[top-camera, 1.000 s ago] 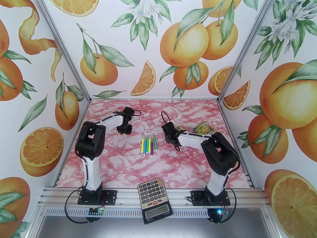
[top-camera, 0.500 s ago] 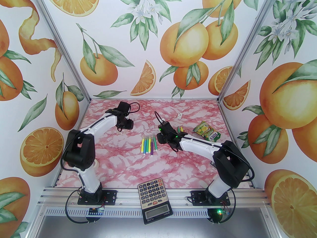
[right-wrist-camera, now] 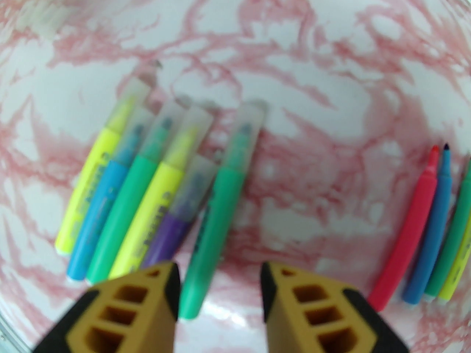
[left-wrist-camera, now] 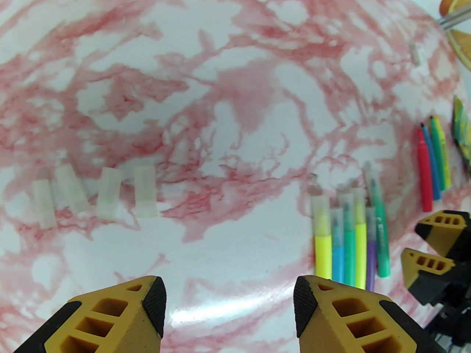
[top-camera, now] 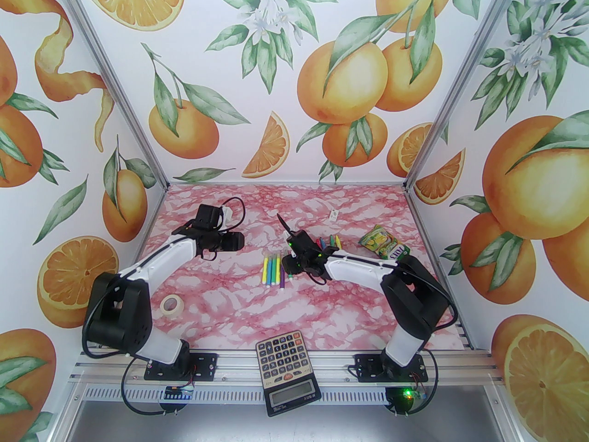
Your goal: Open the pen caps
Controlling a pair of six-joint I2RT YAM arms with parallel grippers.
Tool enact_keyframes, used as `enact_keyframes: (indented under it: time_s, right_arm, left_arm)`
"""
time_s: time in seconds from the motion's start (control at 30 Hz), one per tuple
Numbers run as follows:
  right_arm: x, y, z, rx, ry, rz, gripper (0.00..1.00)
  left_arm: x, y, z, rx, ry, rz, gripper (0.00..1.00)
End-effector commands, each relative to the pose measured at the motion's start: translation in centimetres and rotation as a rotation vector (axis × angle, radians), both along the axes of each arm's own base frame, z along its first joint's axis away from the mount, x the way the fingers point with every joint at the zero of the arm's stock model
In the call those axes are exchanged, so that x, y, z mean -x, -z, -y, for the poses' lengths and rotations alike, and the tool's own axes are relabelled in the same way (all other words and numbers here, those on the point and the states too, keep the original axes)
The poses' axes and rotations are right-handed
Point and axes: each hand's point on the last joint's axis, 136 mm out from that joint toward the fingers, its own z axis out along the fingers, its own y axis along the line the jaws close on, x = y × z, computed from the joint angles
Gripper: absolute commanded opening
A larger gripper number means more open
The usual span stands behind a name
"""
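**Both grippers slack above the pens**

In the middle of the table [top-camera: 322,320] six pens [top-camera: 275,270] lie side by side, their clear pen caps [right-wrist-camera: 197,123] on and pointing to the far edge. The right gripper [right-wrist-camera: 220,300] hangs just over them, jaws parted, gripping nothing. The left gripper [left-wrist-camera: 230,307] is spread wide and empty. Four loose caps [left-wrist-camera: 110,193] lie ahead of it. Four uncapped pens [right-wrist-camera: 408,226] rest toward the right edge, near the snack pouch [top-camera: 384,244].

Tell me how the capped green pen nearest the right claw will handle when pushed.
The green pen is a slim round barrel lying flat on the smooth table, so a sideways push would probably roll it. It looks like small rigid plastic: likely light and stiff.
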Motion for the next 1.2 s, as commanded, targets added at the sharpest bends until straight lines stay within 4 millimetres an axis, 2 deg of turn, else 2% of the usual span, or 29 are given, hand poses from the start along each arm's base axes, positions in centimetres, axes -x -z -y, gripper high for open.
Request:
enact_keyframes:
  time_s: [0.0, 0.5, 1.17]
  right_arm:
    - [0.0, 0.2, -0.9, -0.003, 0.001, -0.027, 0.42]
    - [-1.1, 2.8, 0.0, 0.108, 0.069, -0.054, 0.38]
    - [-1.1, 4.4, 1.0, 0.201, 0.095, -0.071, 0.32]
  left_arm:
    - [-0.5, -2.2, 0.7, 0.074, 0.009, 0.104, 0.62]
    - [1.2, -4.6, 0.1, 0.105, -0.014, 0.201, 0.66]
    - [1.4, -4.0, 0.4, 0.136, -0.02, 0.193, 0.66]
